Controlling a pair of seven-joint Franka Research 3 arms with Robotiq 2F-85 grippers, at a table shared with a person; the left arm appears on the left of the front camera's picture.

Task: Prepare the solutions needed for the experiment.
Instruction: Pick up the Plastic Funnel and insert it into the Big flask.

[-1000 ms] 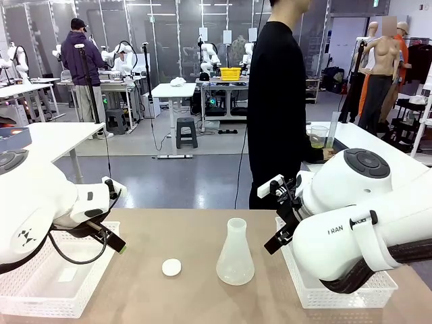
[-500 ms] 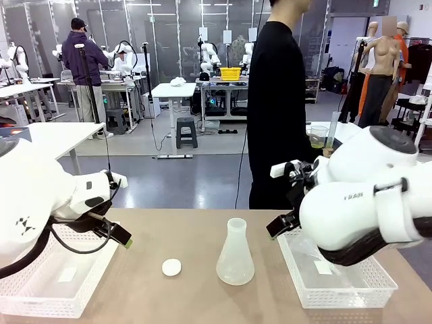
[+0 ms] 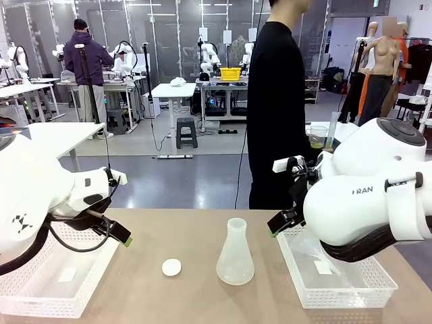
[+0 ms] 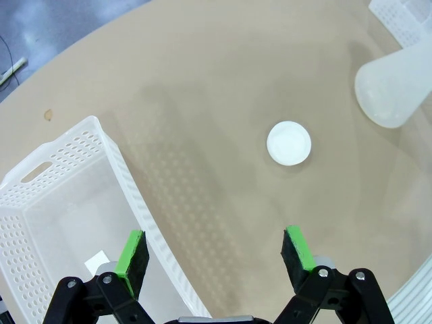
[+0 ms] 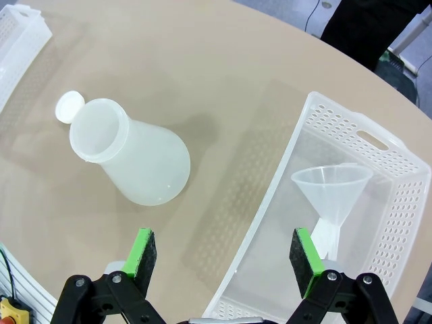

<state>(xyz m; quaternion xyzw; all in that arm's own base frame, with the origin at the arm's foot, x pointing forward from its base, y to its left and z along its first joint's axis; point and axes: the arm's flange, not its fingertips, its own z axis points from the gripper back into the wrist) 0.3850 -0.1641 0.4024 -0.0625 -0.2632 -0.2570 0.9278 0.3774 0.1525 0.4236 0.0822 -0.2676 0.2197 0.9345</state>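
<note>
Front view, one flask (image 3: 235, 253), two baskets (image 3: 40, 309) (image 3: 344, 295), one white disc

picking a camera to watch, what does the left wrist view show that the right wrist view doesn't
Left wrist view: the open left claw and a white slip inside the left basket. Right wrist view: the open right claw and a clear funnel in the right basket. Both: the frosted flask, the white disc, the tan table.

Dark letters "FRAN" (image 3: 362, 191) stand on the white rounded shell of my right arm (image 3: 368, 216); a small dark emblem (image 3: 19, 220) marks my white left arm (image 3: 40, 192).
</note>
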